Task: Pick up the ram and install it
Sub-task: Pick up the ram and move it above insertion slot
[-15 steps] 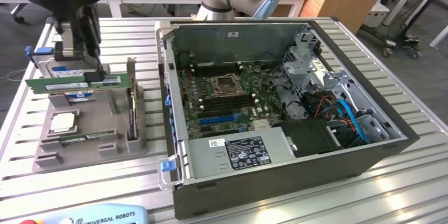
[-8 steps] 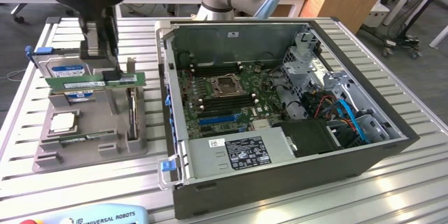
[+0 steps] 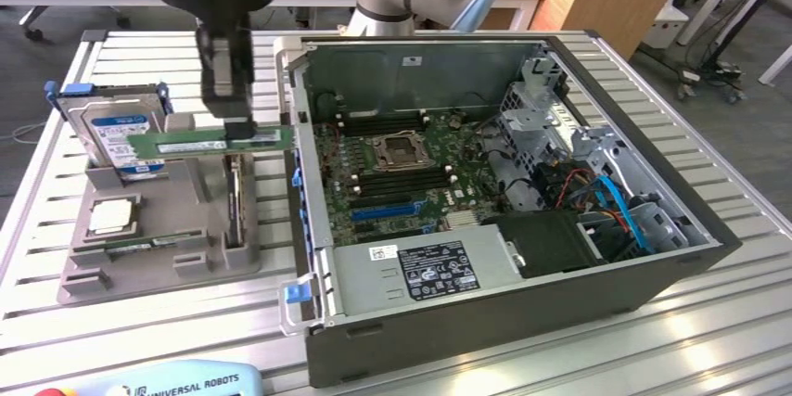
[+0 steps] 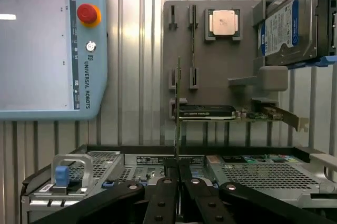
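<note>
Ram (image 3: 208, 144) is hanging in the air, and the gripper (image 3: 236, 130) is clenching it between its fingertips, off centre, nearer the end that is pointing toward the computer case (image 3: 495, 322). In the exterior view the green stick is lying level in the left half of the frame. It is hovering above the grey holder tray (image 3: 173, 259) and just outside the case's left wall. Its free end is reaching toward the hard drive (image 3: 118, 127), which is standing upright at the tray's far corner. In the wrist view the stick is showing edge-on, running straight out from between the fingers.

Several things could be going wrong from here, as far as can be judged. Because the grip is sitting off centre, the longer free end may be sagging or swinging, so the stick could be arriving crooked at the narrow black slots (image 3: 386, 178) on the motherboard (image 3: 458, 150). A crooked or offset stick pressed down would be bending rather than seating, or slipping in the fingers. The case's raised wall is standing between stick and board, so a low path could be clipping it. Which way the stick's notch is facing cannot be told.
</note>
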{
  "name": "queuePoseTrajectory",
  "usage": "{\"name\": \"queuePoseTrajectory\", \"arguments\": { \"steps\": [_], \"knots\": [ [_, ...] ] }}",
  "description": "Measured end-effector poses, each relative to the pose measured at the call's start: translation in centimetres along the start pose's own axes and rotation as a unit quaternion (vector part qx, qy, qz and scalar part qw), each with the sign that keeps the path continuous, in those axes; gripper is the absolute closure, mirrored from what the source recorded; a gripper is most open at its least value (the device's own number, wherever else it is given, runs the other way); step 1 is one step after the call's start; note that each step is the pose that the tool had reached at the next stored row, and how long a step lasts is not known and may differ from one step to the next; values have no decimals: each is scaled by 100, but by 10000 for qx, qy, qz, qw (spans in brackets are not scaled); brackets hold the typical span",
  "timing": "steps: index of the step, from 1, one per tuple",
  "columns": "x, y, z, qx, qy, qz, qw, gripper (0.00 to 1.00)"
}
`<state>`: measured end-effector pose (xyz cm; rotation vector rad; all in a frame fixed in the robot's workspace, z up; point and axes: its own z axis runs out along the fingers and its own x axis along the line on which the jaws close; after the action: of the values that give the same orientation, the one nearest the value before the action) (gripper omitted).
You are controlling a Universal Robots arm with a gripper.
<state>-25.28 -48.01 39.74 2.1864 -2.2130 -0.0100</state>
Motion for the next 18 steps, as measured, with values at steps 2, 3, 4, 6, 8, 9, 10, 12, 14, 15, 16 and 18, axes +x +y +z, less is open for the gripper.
{"name": "queuePoseTrajectory", "arguments": {
  "steps": [2,3,4,6,8,9,10,12,14,15,16,18],
  "knots": [
    [-2,-86,-1,0,0,-2,10000,88],
    [-2,-129,-2,1,0,-4,10000,88],
    [-2,-169,-3,0,0,-7,10000,88],
    [-3,-251,-5,0,1,-10,10000,88],
    [-5,-341,-6,1,0,-15,10000,88],
    [-5,-390,-7,1,0,-18,10000,88],
    [-6,-435,-8,1,0,-20,10000,88],
    [-7,-523,-11,0,0,-25,10000,88],
    [-8,-615,-12,1,0,-32,10000,88],
    [-8,-660,-13,1,0,-33,10000,88],
    [-9,-707,-14,1,0,-36,10000,88],
    [-10,-798,-16,1,0,-45,10000,88]
  ]
}}
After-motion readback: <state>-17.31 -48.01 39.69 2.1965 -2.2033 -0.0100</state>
